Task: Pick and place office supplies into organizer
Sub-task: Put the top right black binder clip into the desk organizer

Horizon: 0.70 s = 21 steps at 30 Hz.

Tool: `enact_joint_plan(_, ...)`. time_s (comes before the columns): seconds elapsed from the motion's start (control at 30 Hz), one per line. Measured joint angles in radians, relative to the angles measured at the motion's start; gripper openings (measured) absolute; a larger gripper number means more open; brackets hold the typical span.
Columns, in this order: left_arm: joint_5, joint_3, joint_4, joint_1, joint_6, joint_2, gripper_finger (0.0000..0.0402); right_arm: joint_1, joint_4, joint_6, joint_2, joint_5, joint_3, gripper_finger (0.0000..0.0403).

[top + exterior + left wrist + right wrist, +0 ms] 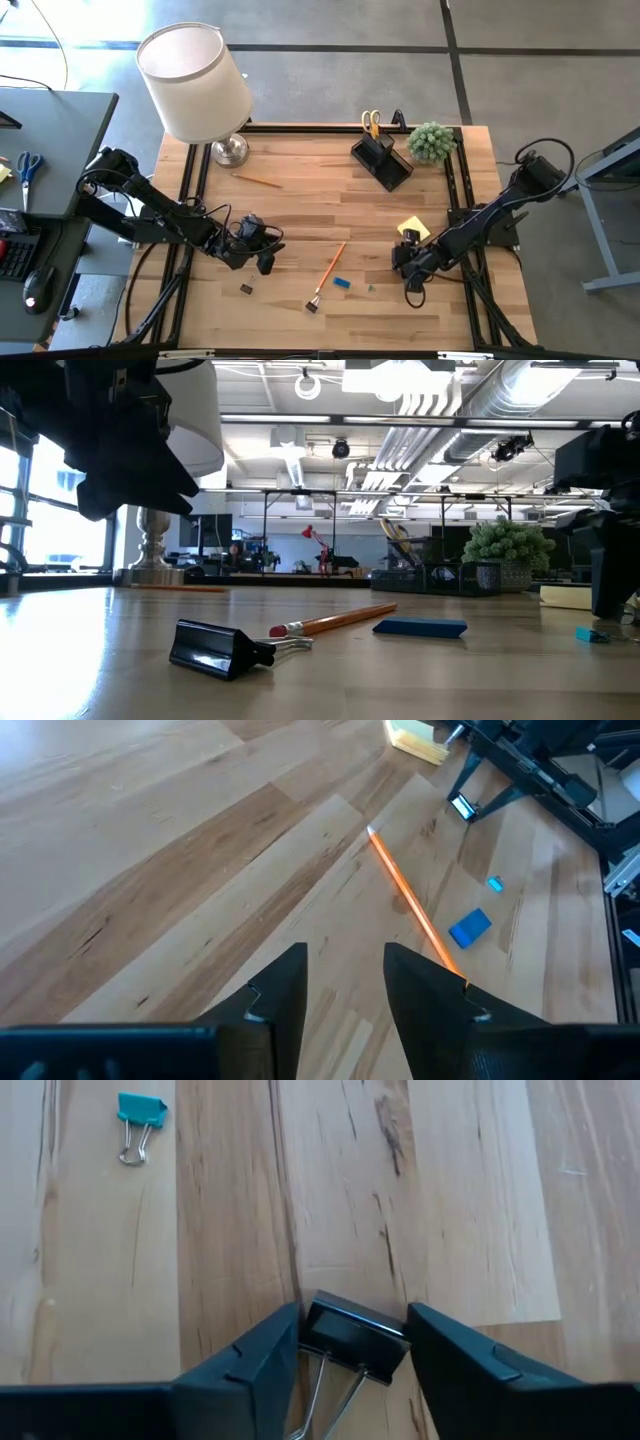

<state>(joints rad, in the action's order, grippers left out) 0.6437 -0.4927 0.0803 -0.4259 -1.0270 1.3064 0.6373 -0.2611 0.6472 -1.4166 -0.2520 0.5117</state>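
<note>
My right gripper [410,264] points down at the table's near right, open, one finger on either side of a black clip [355,1332] that lies flat on the wood. My left gripper [264,252] hovers open and empty at the near left; in its wrist view an orange pencil [405,900] and a blue eraser [470,927] lie beyond its fingers. The yellow sticky-note pad [413,229] lies just behind my right gripper. The black organizer [382,160] stands at the far right with yellow-handled scissors [371,122] upright in it. My right gripper has its two fingers [262,1348] close against the two ends of the black clip's body [330,1320], coming from above. No gap shows on either side, but I cannot tell whether they touch it. The clip lies on the table, its wire handles toward the wrist.
A second black clip [312,306] lies at the pencil's near end, another [246,288] near my left gripper, and a tiny teal clip [140,1110] between the arms. A second pencil [258,180], a lamp [195,80] and a green plant [432,140] stand farther back.
</note>
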Motion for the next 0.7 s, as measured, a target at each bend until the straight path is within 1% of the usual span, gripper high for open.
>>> enact_joint_plan(0.17,0.000,0.000,0.000,0.000,0.000,0.000,0.0122,-0.001,0.000,0.000,0.000,0.013,0.000,0.0145)
enact_joint_plan(0.27,0.000,0.000,0.000,0.000,0.006,0.000,0.0122,-0.005,-0.002,-0.001,0.000,0.014,0.002,0.0145)
enact_joint_plan(0.4,0.000,0.000,0.000,0.000,0.008,0.000,0.0122,-0.024,-0.067,-0.041,-0.004,0.017,0.043,0.0158)
enact_joint_plan(0.47,0.000,0.000,0.000,0.000,0.010,0.000,0.0120,-0.033,-0.101,-0.078,-0.005,-0.017,0.066,0.0160)
enact_joint_plan(0.6,0.000,0.000,0.000,0.000,0.031,0.000,0.0113,-0.060,-0.116,-0.172,-0.004,-0.118,0.129,0.0155)
enact_joint_plan(0.7,0.001,0.000,0.000,0.000,0.038,0.000,0.0109,-0.091,-0.119,-0.280,-0.004,-0.204,0.172,0.0148)
